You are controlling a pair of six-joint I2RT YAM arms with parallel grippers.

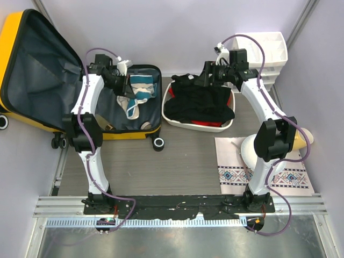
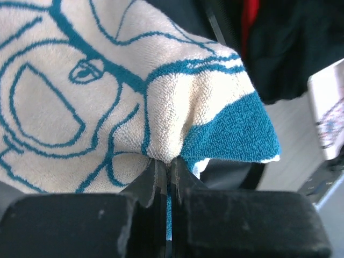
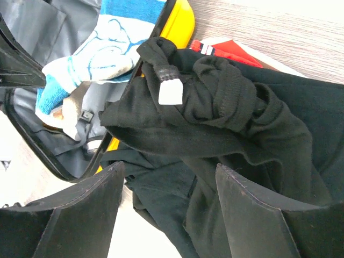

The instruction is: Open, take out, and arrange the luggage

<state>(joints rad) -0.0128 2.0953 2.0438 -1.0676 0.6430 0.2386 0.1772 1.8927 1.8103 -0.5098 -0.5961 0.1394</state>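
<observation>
One yellow suitcase (image 1: 37, 70) at ten o'clock, open, long axis twelve-to-six, wheels at six, two grippers, left gripper (image 2: 167, 166) pinching one patterned towel (image 2: 80, 97), right gripper (image 3: 169, 167) spread wide, empty, over black clothes (image 3: 242, 123)

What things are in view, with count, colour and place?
luggage: one, yellow, open, at the far left.
towel: one, white with blue lines, held over the luggage.
basin: one, white, right of the luggage.
black clothes: one pile, in the basin.
red item: one, under the black clothes.
drawer organizer: one, white, far right corner.
mat: one, patterned, near right, under a white object.
left gripper: shut on the towel.
right gripper: open, above the black clothes.
</observation>
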